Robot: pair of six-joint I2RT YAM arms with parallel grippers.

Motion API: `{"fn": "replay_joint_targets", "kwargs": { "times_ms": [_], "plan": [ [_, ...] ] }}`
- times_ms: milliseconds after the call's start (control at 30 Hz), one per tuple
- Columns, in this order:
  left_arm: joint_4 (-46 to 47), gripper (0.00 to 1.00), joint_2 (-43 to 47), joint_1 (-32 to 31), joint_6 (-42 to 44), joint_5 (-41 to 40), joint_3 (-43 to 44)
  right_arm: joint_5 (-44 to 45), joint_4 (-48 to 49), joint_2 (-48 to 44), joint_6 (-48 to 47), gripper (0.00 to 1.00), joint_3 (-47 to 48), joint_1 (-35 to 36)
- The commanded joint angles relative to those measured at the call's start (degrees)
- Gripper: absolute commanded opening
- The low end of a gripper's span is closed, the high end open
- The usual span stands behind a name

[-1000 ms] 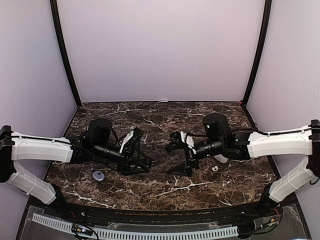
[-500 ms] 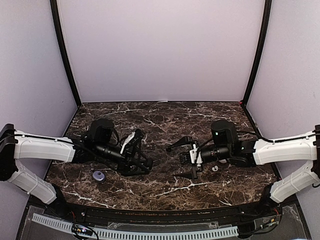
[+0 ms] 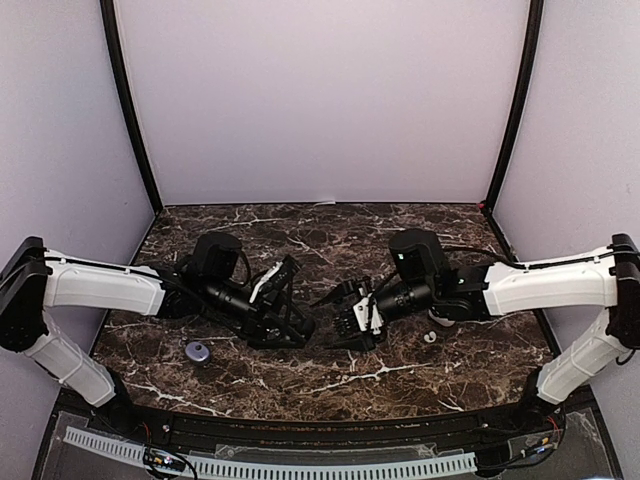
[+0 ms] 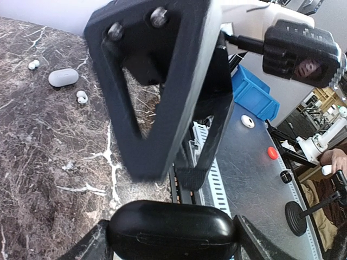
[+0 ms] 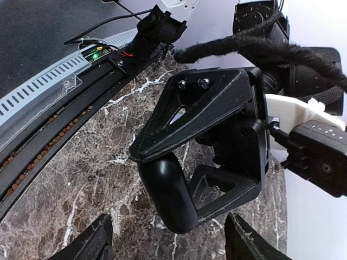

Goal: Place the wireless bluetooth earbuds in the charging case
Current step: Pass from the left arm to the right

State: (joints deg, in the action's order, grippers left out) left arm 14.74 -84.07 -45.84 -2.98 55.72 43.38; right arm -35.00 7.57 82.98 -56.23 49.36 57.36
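Observation:
My left gripper [image 3: 298,324] is shut on a closed black oval charging case [image 4: 171,230], gripping it by its two ends well above the table; the case also shows in the right wrist view [image 5: 169,194]. My right gripper [image 3: 343,317] is open and empty, its jaws wide apart and facing the case from the right, a short way off [image 5: 165,246]. A white oval case [image 4: 63,77] lies on the marble with two glossy white earbuds [image 4: 33,64] [image 4: 82,97] beside it. One white bud shows in the top view [image 3: 430,337]. The black buds are out of view.
A small blue-grey disc [image 3: 197,350] lies on the marble table [image 3: 300,375] near the left arm. Purple walls close the back and sides. A slotted rail [image 3: 270,466] runs along the near edge.
My right gripper has swung left towards the left gripper and now faces the held black case. My left arm has shifted slightly right.

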Motion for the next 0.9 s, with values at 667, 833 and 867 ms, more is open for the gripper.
{"fn": "replay_joint_targets", "kwargs": {
  "times_ms": [667,833,867],
  "plan": [
    [-2.02,0.55,-1.10,0.41,1.84,4.00,2.37,-3.29,-2.57,7.45,-1.84,0.40,7.04,2.21],
    [-2.13,0.55,-1.09,0.41,2.00,3.98,2.59,-4.08,-3.87,8.20,-2.52,0.39,8.50,2.49],
    [-2.09,0.55,-1.09,0.41,2.01,3.98,2.56,-4.10,-3.88,9.39,-2.61,0.38,8.62,2.50]
  ]
}}
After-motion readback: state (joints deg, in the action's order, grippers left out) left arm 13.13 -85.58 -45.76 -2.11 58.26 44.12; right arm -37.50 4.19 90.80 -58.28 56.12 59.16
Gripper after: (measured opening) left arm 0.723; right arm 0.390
